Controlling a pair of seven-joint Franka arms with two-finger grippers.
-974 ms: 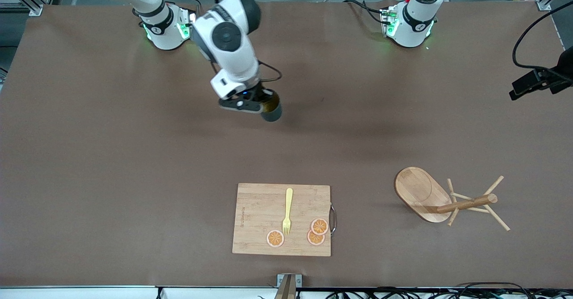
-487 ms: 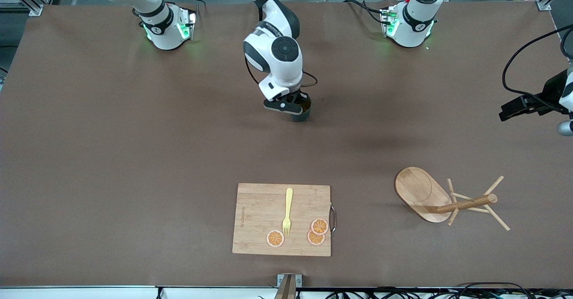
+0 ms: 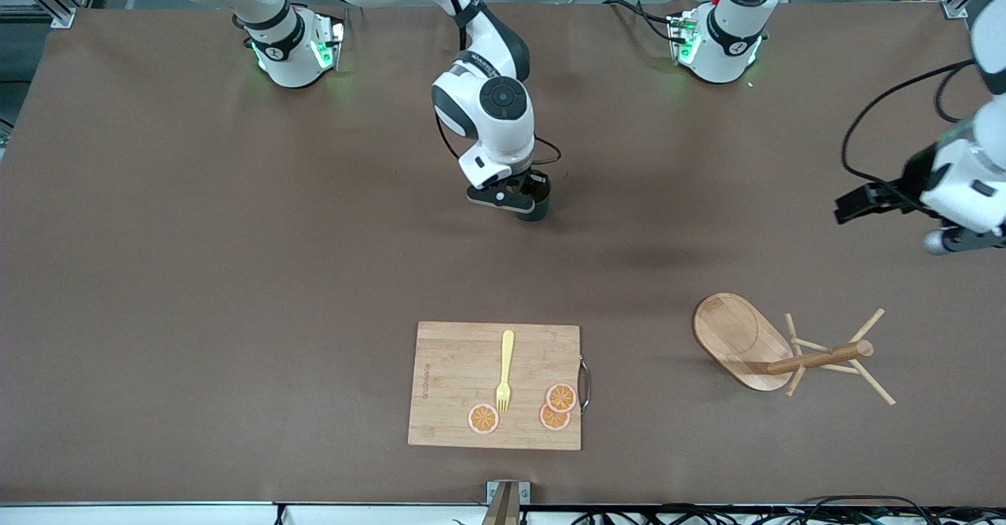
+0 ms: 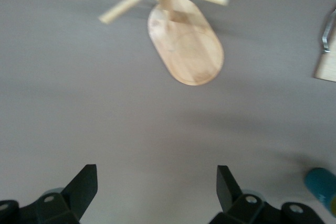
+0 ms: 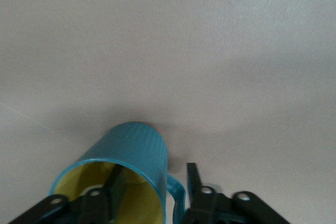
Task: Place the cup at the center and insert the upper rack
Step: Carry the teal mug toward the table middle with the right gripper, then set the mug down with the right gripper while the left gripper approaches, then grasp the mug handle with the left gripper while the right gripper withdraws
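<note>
Nearest the front camera, a strip of cables and a small metal bracket [image 3: 507,493] sit along the edge of the brown surface [image 3: 196,273]. Just above it lies a rectangular wooden cutting board [image 3: 452,368] with a metal handle at the side toward the left arm's end. On the board rest a yellow fork [image 3: 504,370] and three orange slices [image 3: 554,407].

Toward the left arm's end of the surface, about level with the board, the upper rack [image 3: 786,352] stands upright, its oval base flat on the surface and its post and thin pegs raised above it. In the left wrist view the rack [image 4: 181,35] shows ahead of the left pincer [image 4: 155,192], whose fingers stand wide apart with nothing between them. In the front view the left pincer [image 3: 853,207] hangs in the air over bare surface near that end, above the rack's area.

Farther from the front camera, near the middle of the surface, the cup [image 3: 536,203] stands upright. The right pincer [image 3: 511,195] is right at it; in the right wrist view one finger [image 5: 113,190] is inside the yellow interior of the cup [image 5: 134,153] and the other outside the wall by the handle, parted loosely around the wall rather than pinching it.

Farthest off, both arm bases stand at the edge, with grey floor and aluminium framing around them.
</note>
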